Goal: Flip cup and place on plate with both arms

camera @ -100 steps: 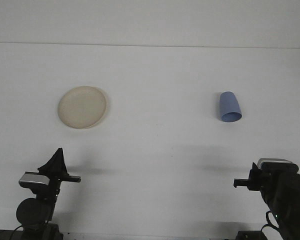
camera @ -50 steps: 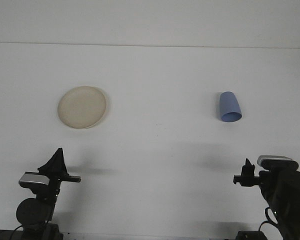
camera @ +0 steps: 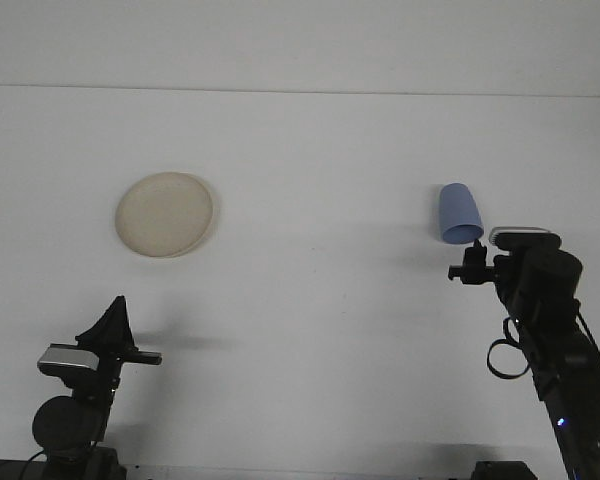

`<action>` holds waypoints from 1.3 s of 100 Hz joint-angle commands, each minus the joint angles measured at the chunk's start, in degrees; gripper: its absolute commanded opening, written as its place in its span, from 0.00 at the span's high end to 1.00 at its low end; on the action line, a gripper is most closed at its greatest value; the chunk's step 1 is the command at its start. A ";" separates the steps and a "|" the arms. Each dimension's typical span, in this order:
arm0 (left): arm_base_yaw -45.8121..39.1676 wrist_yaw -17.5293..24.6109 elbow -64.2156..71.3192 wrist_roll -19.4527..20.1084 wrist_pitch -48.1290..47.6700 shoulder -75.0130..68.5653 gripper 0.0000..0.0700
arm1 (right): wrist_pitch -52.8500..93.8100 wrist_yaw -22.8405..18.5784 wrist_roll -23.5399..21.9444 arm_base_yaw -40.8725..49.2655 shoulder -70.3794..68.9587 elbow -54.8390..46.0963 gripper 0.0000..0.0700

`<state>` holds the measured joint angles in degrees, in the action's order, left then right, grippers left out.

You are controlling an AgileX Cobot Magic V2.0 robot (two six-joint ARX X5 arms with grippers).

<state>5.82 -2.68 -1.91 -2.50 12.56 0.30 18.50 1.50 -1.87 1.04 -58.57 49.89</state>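
Observation:
A blue cup (camera: pixel 459 214) rests on the white table at the right, its wide rim at the near, lower end. A beige plate (camera: pixel 165 213) lies flat at the left with nothing on it. My right gripper (camera: pixel 469 257) is raised just in front of the cup's near rim, close to it; I cannot tell whether they touch. My left gripper (camera: pixel 119 302) sits low near the front left edge, shut with nothing in it, well in front of the plate.
The white table (camera: pixel 310 180) runs back to a pale wall. The right arm's black links and a looped cable (camera: pixel 504 358) rise from the front right corner.
The right arm has reached forward from the front right corner up to the cup's near side. The left arm, the cup and the plate have not moved.

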 commanded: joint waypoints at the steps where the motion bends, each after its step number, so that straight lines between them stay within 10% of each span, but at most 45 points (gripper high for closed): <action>1: 0.09 0.11 1.11 -0.33 0.66 -0.11 0.98 | -2.97 -0.22 1.46 -0.33 -2.82 -0.28 0.41; 130: 0.09 0.11 1.11 -0.33 0.66 -0.11 0.98 | -49.07 -13.14 5.14 -10.86 -39.56 -6.86 0.41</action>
<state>5.82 -2.68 -1.91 -2.50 12.56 0.30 -29.23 -10.85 2.81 -9.67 -96.23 41.76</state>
